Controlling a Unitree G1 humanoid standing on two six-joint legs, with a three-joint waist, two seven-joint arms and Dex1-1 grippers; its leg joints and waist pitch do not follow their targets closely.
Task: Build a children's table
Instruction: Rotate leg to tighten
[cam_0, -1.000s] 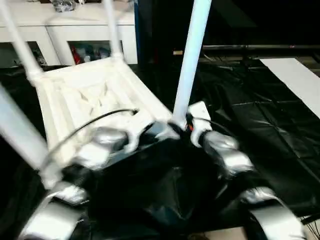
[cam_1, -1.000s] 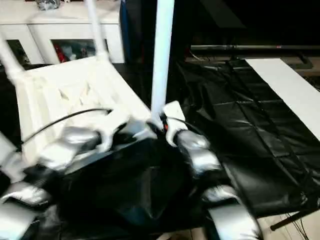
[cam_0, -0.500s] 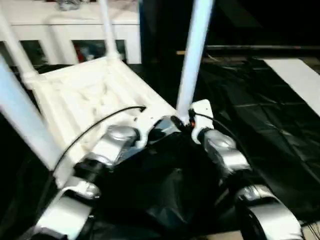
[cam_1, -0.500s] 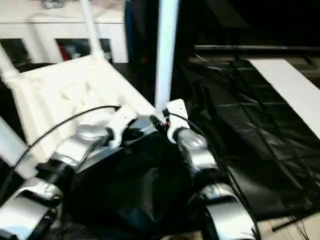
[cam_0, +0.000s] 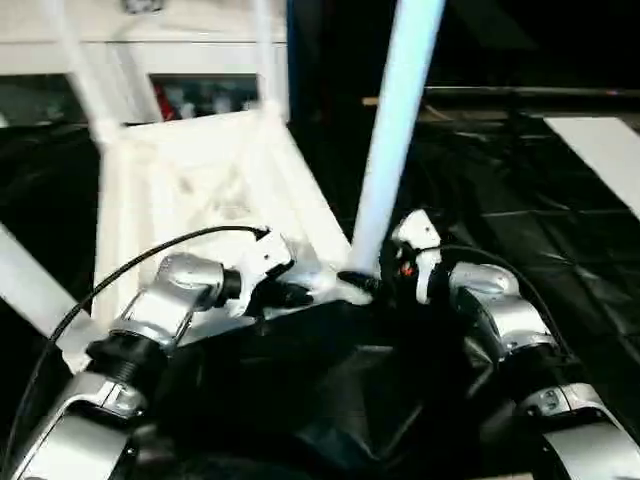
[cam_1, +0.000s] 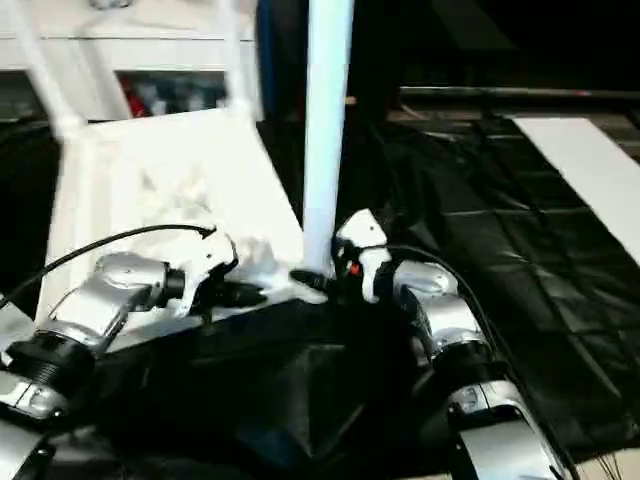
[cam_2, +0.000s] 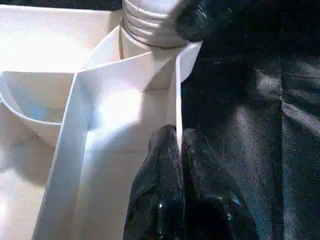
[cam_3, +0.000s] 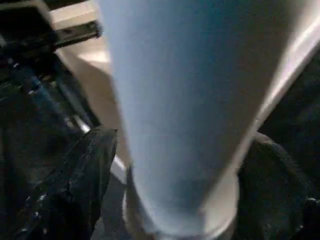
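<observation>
The table top (cam_0: 190, 190) lies upside down. The left claw (cam_2: 179, 150) pinches its thin edge. The right claw (cam_3: 175, 165) is spread around the nearest leg (cam_0: 392, 130), fingers (cam_3: 85, 170) beside it.

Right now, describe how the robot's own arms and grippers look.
Both forearms are rounded, shiny silver shells joined by dark ringed joints. The left gripper and right gripper each have two glossy black fingers on a white wrist block. A thin black cable arcs over the left arm; the right wrist carries a small red mark.
</observation>
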